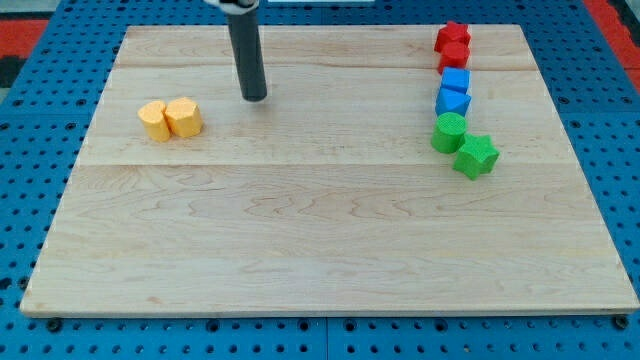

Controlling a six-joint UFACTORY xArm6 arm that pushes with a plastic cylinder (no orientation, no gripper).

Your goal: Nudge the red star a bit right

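The red star (452, 36) sits near the top right corner of the wooden board (320, 230). A second red block (455, 56) touches it just below. My tip (255, 97) rests on the board in the upper left part, far to the left of the red star. It touches no block. The rod rises from it to the view's top.
Below the red blocks runs a column: two blue blocks (455, 80) (452, 101), a green round block (448, 132) and a green star (476, 156). Two yellow blocks (154, 120) (184, 116) sit side by side at the left, below-left of my tip.
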